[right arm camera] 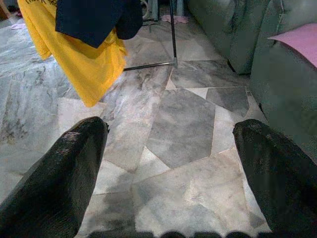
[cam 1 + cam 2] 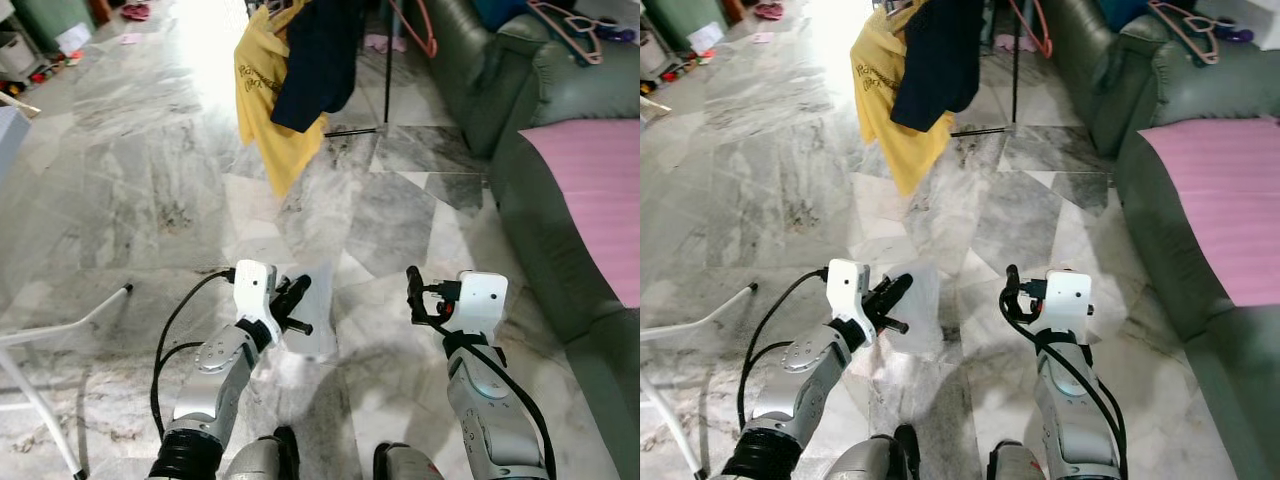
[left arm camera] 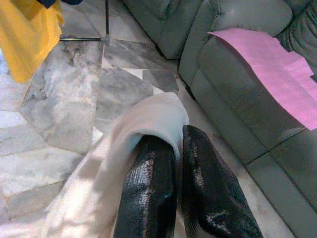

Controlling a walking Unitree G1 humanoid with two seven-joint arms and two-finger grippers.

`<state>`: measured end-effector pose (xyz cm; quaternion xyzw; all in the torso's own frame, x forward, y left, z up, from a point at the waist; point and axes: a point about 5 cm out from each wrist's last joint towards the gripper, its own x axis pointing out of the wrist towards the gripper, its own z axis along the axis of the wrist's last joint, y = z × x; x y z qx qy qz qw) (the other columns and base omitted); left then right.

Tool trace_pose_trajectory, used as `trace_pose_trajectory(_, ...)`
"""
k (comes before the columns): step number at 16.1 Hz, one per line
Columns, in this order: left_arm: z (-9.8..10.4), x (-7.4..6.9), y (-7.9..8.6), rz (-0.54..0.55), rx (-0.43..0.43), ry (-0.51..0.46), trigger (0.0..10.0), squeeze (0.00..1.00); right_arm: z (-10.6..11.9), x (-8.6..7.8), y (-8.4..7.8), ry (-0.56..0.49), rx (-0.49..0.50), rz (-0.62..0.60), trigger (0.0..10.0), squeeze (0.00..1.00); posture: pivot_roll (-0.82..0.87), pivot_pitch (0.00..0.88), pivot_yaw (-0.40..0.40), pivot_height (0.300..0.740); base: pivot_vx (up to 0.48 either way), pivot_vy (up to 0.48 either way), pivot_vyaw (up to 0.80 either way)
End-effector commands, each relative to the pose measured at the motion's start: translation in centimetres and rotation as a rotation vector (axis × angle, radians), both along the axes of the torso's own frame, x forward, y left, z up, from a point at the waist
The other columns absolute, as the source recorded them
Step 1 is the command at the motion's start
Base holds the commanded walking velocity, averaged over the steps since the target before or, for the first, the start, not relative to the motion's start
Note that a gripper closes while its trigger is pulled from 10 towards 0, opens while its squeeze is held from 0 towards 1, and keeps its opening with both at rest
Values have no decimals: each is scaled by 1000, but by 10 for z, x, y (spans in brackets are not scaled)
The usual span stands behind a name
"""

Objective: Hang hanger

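above the marble floor, a white cloth is pinched in the left gripper. the right gripper is held spread wide, with nothing between its fingers.

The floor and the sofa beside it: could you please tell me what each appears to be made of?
The floor looks like polished marble or a marble-look tile: grey-white veining, irregular slab joints, and strong glare from the light. The sofa seems to be green leather or faux leather: a smooth, slightly shiny skin with soft creases. Which one, I cannot tell.
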<state>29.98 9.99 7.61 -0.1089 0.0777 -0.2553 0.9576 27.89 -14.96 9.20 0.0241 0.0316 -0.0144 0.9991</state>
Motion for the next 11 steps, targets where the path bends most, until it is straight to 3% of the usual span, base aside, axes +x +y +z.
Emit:
trace_pose_trajectory(1,1,1,1,7,6,-13,10000,0,-2,-1,2,7,-7,7,10000,0,-134,217,48,740,0,0,0)
trace_pose_trajectory(4,4,1,-1,5,-12,-26,10000,0,-2,-1,1,5,-30,14,10000,0,-135,220,45,740,0,0,0)
trace_pose_trajectory(7,31,21,-8,38,-50,-98,10000,0,-4,-3,-7,20,-123,37,10000,0,-131,238,49,740,0,0,0)
trace_pose_trajectory(11,67,48,-14,96,-44,-193,10000,0,-13,-7,-22,87,-153,87,10000,0,-132,265,80,740,0,0,0)
